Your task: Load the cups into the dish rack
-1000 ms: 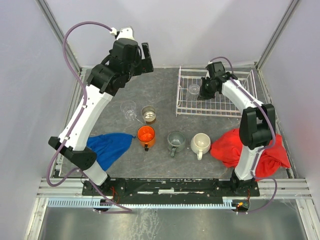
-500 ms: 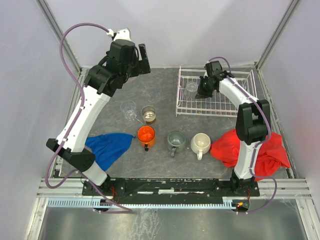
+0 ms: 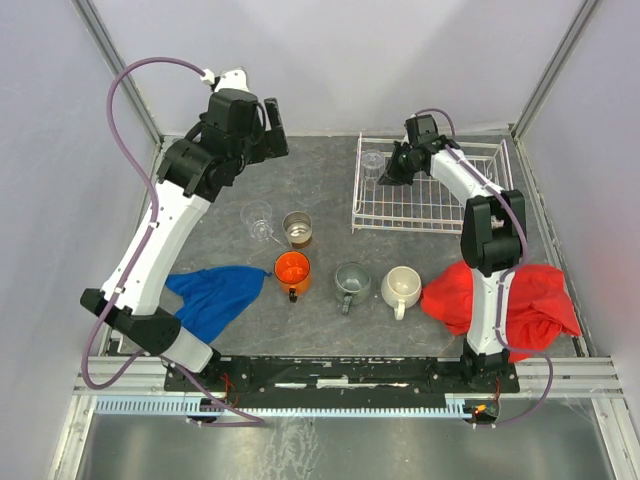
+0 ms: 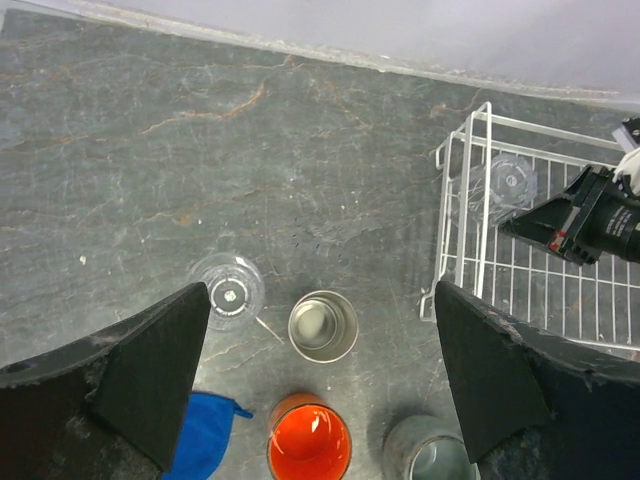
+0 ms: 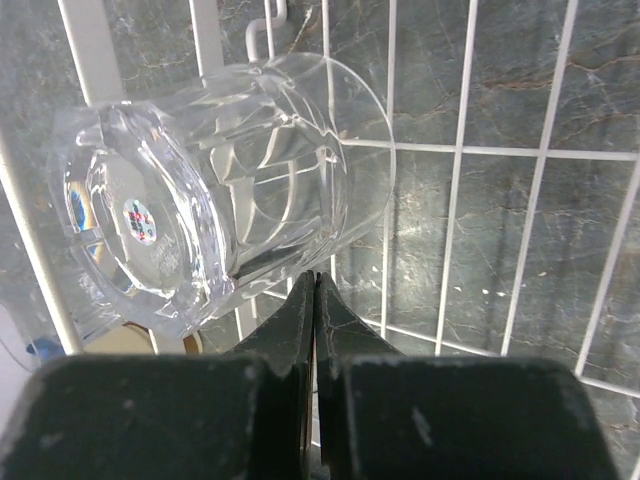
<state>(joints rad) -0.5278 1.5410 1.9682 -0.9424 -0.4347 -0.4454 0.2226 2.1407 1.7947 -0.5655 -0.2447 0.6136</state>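
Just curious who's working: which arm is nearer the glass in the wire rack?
Right. The right gripper, shut, is just beside the glass in the rack; the left gripper hangs open well away to the left.

A robotics lab cell: left arm (image 3: 165, 225) and right arm (image 3: 455, 175) bolted to a metal rail (image 3: 340, 392) near a grey table (image 3: 320, 180), enclosed by plain walls (image 3: 400, 60) and aluminium posts (image 3: 112, 62).

Bench (image 3: 325, 175): dark grey stone-look top with pale veins, matte, runs back to the walls. Walls (image 3: 400, 60): plain pale lilac panels at rear, left and right. Silver metal posts (image 3: 110, 55) slant up at the back corners. Slotted aluminium rails (image 3: 560, 383) along the near edge, brushed metal sheet (image 3: 350, 450) below them. Light even and diffuse, soft shadows only.
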